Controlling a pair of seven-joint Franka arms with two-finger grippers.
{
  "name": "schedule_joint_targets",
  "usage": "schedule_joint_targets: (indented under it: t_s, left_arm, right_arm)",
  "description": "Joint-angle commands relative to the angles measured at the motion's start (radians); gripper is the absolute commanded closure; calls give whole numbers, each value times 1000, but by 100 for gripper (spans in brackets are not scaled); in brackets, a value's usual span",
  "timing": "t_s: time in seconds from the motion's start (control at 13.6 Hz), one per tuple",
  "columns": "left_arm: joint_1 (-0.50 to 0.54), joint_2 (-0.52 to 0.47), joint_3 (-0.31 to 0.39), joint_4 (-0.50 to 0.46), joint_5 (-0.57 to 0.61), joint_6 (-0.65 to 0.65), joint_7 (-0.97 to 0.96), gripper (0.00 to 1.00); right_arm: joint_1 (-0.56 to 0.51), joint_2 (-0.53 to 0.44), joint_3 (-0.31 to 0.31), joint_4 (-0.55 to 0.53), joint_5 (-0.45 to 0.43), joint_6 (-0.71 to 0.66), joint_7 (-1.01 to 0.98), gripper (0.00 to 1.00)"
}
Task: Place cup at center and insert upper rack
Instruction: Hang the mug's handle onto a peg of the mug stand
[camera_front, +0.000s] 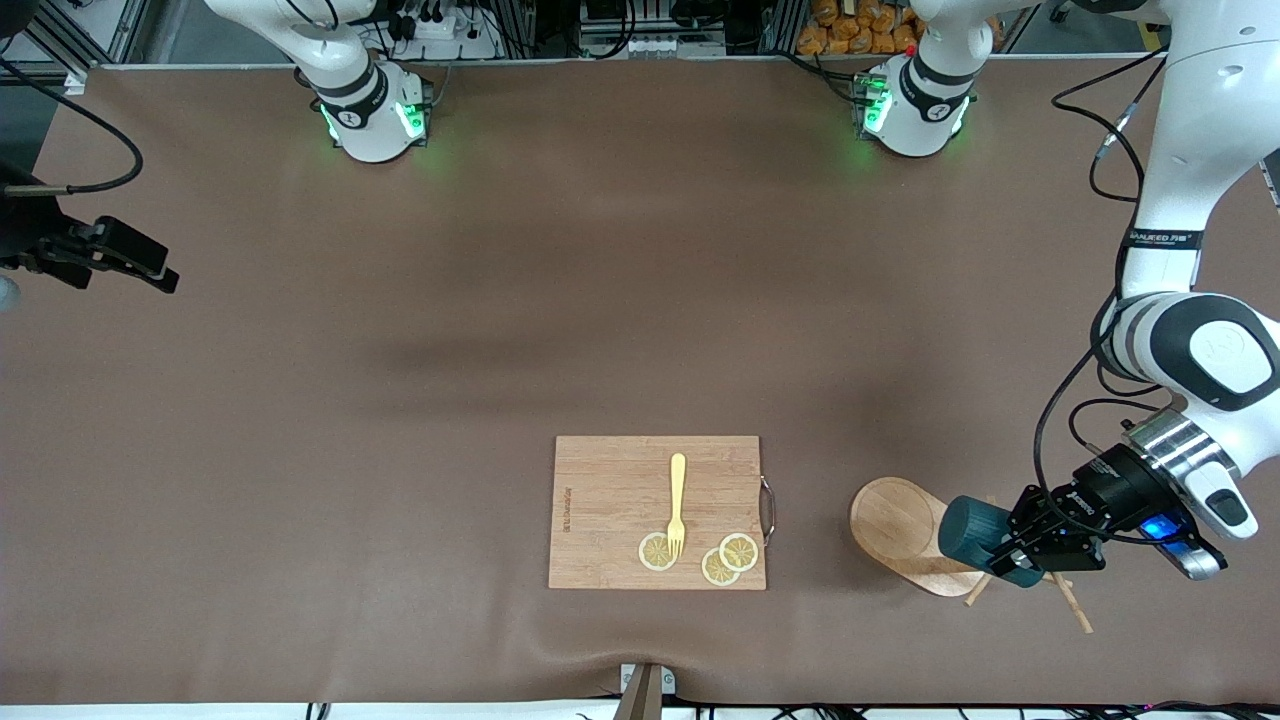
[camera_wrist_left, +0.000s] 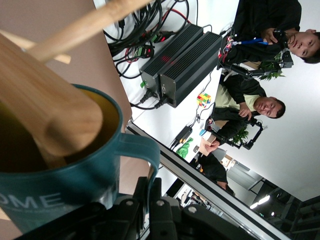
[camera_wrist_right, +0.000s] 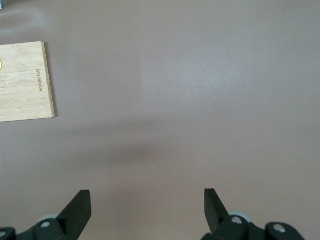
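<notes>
Your left gripper (camera_front: 1020, 548) is clamped on the cup (camera_front: 978, 535), a dark teal mug lying sideways between its jaws, over the upper rack (camera_front: 905, 535) at the left arm's end of the table. In the left wrist view, the rack's wooden pole (camera_wrist_left: 47, 112) reaches into the cup's (camera_wrist_left: 60, 195) yellowish mouth. Your right gripper (camera_wrist_right: 147, 210) waits over bare table (camera_wrist_right: 200, 100), jaws apart, near the cutting board (camera_front: 610, 510).

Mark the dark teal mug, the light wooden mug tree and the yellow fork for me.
Dark teal mug (camera_front: 972, 532), front view, outer wall.
Light wooden mug tree (camera_front: 893, 520), front view, oval base.
Yellow fork (camera_front: 677, 500), front view, handle.
</notes>
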Motion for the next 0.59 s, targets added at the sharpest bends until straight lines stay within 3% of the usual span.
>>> schedule_joint_targets:
  t_s: [0.0, 0.15, 0.22, 0.29, 0.37, 0.51]
  left_arm:
    - [16, -5, -5, -12, -28, 8, 9, 100]
    - [16, -5, -5, -18, -28, 7, 9, 100]
    - [19, -4, -5, -18, -31, 7, 7, 78]
    - [21, 4, -7, -16, -49, 7, 7, 12]
    - [21, 4, -5, -18, -52, 7, 16, 0]
    - [18, 2, -5, -18, -52, 7, 19, 0]
  right_arm:
    - [8, -6, -5, 2, 6, -9, 5, 0]
    - [8, -6, -5, 2, 6, -9, 5, 0]
    - [7, -6, -5, 2, 6, -9, 5, 0]
    - [7, -6, -5, 2, 6, -10, 5, 0]
    - [7, -6, -5, 2, 6, -9, 5, 0]
    - [7, -6, -5, 2, 6, -10, 5, 0]
